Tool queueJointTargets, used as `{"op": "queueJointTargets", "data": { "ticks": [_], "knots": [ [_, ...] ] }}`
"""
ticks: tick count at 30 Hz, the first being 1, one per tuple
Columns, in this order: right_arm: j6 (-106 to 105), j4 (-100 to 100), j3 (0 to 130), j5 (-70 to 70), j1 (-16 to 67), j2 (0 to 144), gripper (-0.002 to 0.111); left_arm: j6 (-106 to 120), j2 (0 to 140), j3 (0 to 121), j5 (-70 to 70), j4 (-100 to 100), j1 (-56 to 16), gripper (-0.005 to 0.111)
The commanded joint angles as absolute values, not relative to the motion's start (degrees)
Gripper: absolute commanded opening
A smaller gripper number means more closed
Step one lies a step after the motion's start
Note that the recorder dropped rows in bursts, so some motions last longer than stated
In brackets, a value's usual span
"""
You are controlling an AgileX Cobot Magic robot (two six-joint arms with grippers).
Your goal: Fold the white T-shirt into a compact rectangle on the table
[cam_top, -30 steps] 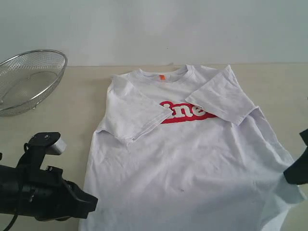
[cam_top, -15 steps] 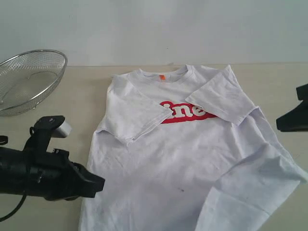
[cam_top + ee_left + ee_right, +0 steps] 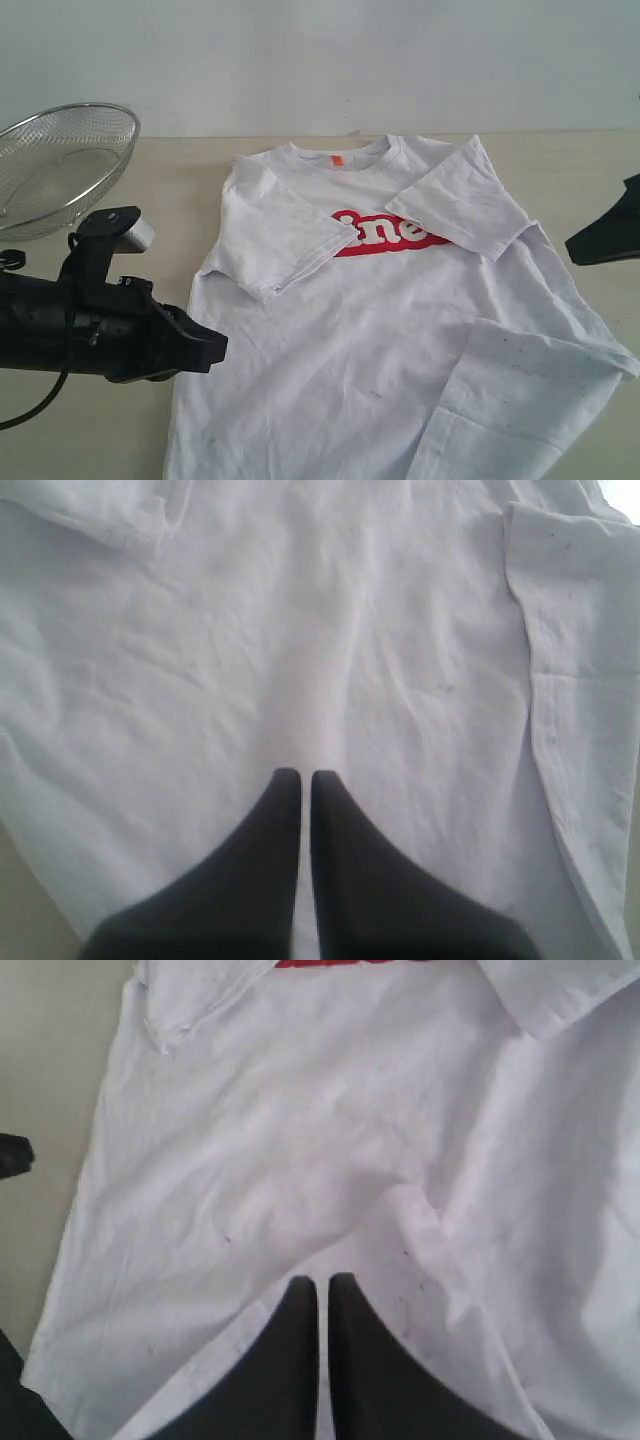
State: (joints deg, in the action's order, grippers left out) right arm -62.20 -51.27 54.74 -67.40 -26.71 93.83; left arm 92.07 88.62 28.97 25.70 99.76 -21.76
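The white T-shirt lies face up on the table, with red lettering and an orange neck tag. Both sleeves are folded in over the chest. Its near right corner lies turned over onto the body. My left gripper is shut and empty, its tips at the shirt's left edge; in the left wrist view the gripper hovers over plain white cloth. My right gripper is shut and empty, clear of the shirt's right side. The right wrist view shows the gripper above the folded flap.
A round wire-mesh basket stands at the far left of the table, behind my left arm. A pale wall runs along the table's far edge. Bare tabletop shows left of the shirt.
The shirt's near right corner now lies folded over the body. My right gripper has pulled up and away from it. My left arm has moved farther up along the shirt's left edge.
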Motion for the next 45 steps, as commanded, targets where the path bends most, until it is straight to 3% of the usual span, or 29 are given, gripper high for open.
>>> {"op": "queueJointTargets", "data": {
  "ticks": [1,7,8,16,30,33,37,41,43,45],
  "knots": [
    [-57.25,-42.46,55.10,-64.15,-26.69,94.46,0.007,91.63,88.66,29.21,25.46,99.95,-21.88,0.004],
    [-55.82,-39.33,55.10,-58.71,-22.18,99.09,0.055,91.63,88.66,29.21,25.46,99.95,-21.88,0.004],
    [-55.82,-38.10,55.10,-57.78,-20.97,99.84,0.059,91.63,88.66,29.21,25.46,99.95,-21.88,0.004],
    [-51.09,-26.25,55.10,-50.03,-11.37,106.91,0.059,91.63,88.66,29.21,25.46,99.95,-21.88,0.004],
    [-50.29,-29.11,55.71,-54.94,-10.64,107.90,0.059,91.38,88.66,29.21,25.46,99.95,-21.88,0.004],
    [-52.25,-31.39,57.30,-58.92,-10.64,107.90,0.056,91.38,88.66,29.21,25.46,99.95,-21.88,0.004],
    [-52.37,-31.13,58.17,-60.64,-10.64,107.90,0.038,91.38,88.66,29.21,25.46,99.95,-21.88,0.004],
    [-51.11,-27.86,58.17,-60.64,-10.64,107.90,0.042,91.38,88.66,29.21,25.46,99.95,-21.88,0.004],
    [-51.17,-26.67,58.17,-60.72,-10.64,107.98,0.031,91.38,88.66,29.21,25.46,99.95,-21.88,0.004],
    [-51.71,-26.95,58.17,-60.59,-10.64,107.98,0.000,91.38,88.66,29.21,25.46,99.95,-21.88,0.004]
  ]
}}
